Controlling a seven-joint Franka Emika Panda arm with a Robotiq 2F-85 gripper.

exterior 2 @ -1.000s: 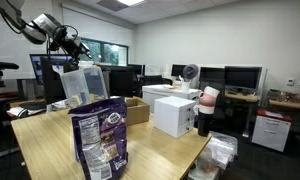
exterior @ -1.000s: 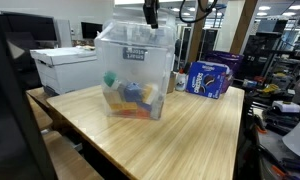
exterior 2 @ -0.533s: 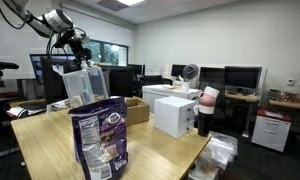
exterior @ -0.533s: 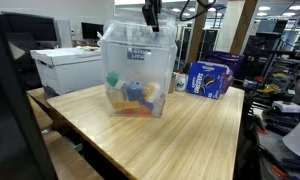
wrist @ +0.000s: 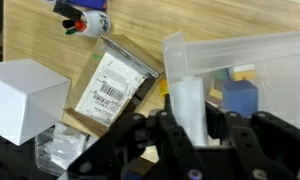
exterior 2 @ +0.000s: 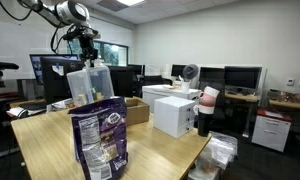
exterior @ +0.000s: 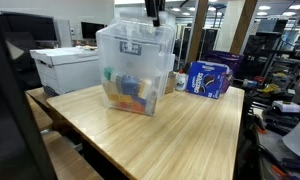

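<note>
Since a second ago the clear bin (exterior: 137, 60) has stayed in about the same spot, the gripper (exterior: 153, 18) clamped narrow on its rim wall. Grab looks done to us, lift not yet; the coloured blocks (exterior: 128, 95) all sit inside, bin standing on the table (exterior: 190, 140), blue package (exterior: 208, 78) untouched at right.

Looks like an open-plan office doubling as a computer lab. Shows, in both exterior views, dark monitors (exterior 2: 240, 77) on desks and a light wooden worktable (exterior: 190, 135). Holds a desk fan (exterior 2: 190, 72), ceiling panel lights (exterior 2: 120, 4), a white carton (exterior: 65, 68) and cable-cluttered benches (exterior: 280, 95).
</note>
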